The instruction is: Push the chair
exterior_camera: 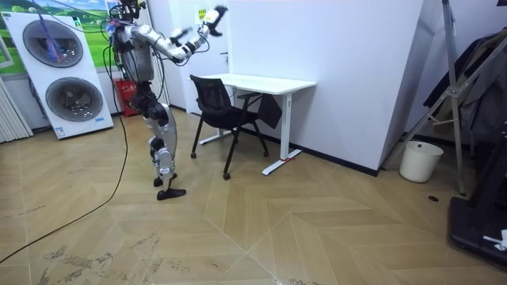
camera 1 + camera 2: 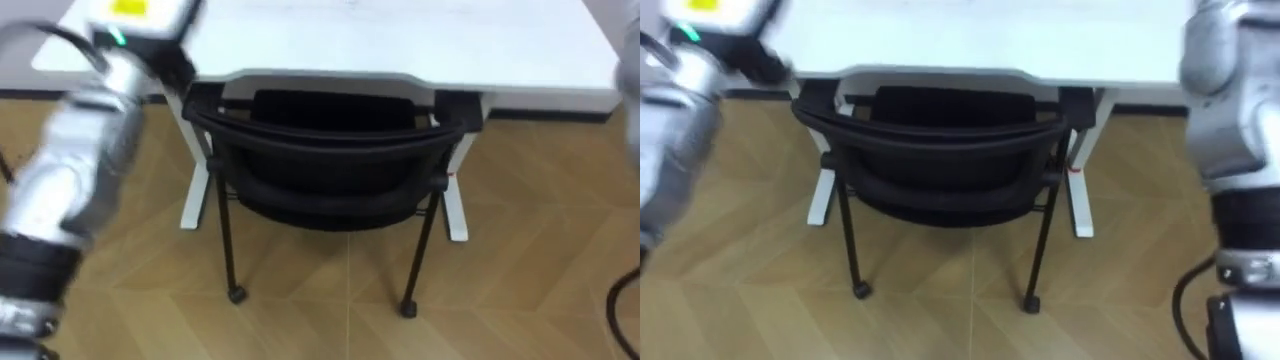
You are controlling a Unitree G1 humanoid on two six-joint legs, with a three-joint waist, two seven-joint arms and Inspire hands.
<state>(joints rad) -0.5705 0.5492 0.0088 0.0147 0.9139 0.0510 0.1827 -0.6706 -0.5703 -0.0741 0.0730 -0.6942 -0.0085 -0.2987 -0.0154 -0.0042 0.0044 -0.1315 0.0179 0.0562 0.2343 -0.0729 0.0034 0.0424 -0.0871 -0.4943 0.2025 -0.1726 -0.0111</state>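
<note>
The chair (image 2: pixel 330 165) is only partly tucked under the bench (image 2: pixel 420 45). My left hand (image 2: pixel 140 18) and right hand (image 2: pixel 1218 35) hang clear of it, and I can't tell how their fingers are set. I judge most of the pushing remains.

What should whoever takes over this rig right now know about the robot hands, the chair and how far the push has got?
Left robot hand: raised by the table's near left corner, clear of the chair.
Right robot hand: raised high ahead of the robot, also clear of the chair.
Chair: backrest toward the robot, seat partly under the white table.
Done: the robot stands behind the chair, facing it.
Left: probably lower both hands onto the backrest and push the chair in under the table.
</note>
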